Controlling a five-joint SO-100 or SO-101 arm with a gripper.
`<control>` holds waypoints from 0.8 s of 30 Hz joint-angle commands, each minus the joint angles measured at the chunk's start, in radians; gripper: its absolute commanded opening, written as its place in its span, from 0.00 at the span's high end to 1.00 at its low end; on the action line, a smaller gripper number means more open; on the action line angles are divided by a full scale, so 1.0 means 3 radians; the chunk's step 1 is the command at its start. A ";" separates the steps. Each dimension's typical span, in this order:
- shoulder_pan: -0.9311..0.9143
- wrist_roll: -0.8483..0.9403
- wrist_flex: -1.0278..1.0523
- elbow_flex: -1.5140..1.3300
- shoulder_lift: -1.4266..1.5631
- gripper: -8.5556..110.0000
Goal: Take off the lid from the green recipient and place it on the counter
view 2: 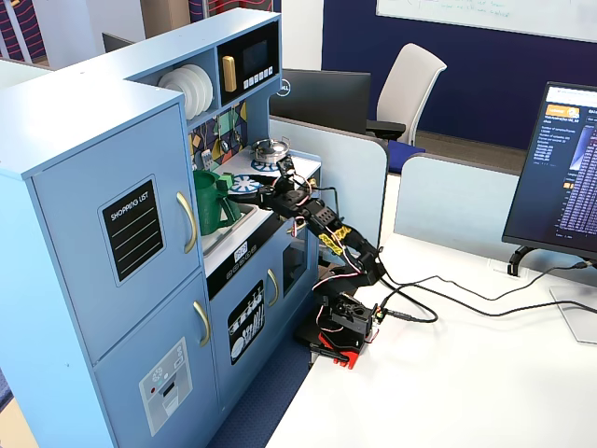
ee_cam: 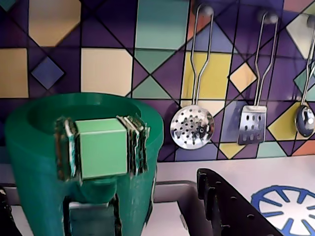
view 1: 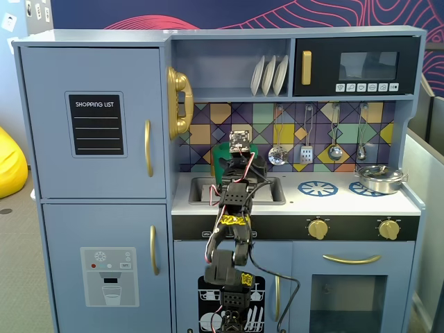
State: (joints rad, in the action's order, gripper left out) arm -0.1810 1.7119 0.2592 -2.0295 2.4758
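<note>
White counter [view 1: 295, 201] with two printed blue burner rings; silver pot [view 1: 379, 178] at the right rear corner; green recipient [view 2: 207, 201] by the sink recess, left end.

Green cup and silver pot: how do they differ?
The green cup is dark and matte; the silver pot shines. The green cup is tall and narrow; the silver pot is low and wide. The green cup stands by the sink, the silver pot on the right burner ring in a fixed view. Both sit upright on the counter.
</note>
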 commanded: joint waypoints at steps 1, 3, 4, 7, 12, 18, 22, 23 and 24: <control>0.0077 0.0046 -0.0174 0.0383 -0.0205 0.55; 0.0092 0.0046 -0.0199 0.0455 -0.0307 0.55; 0.0097 0.0046 -0.0220 0.0491 -0.0358 0.56; 0.0112 0.0036 -0.0230 0.0603 -0.0496 0.56; 0.0148 0.0036 -0.0251 0.0808 -0.0726 0.57; 0.0159 0.0000 -0.0235 0.0972 -0.0910 0.58; 0.0184 0.0010 -0.0220 0.1018 -0.0961 0.60; 0.0189 0.0010 -0.0220 0.1023 -0.0966 0.60; 0.0189 0.0005 -0.0210 0.1023 -0.0972 0.62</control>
State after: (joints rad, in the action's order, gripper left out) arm -0.1411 1.7119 0.2132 -1.8024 2.1859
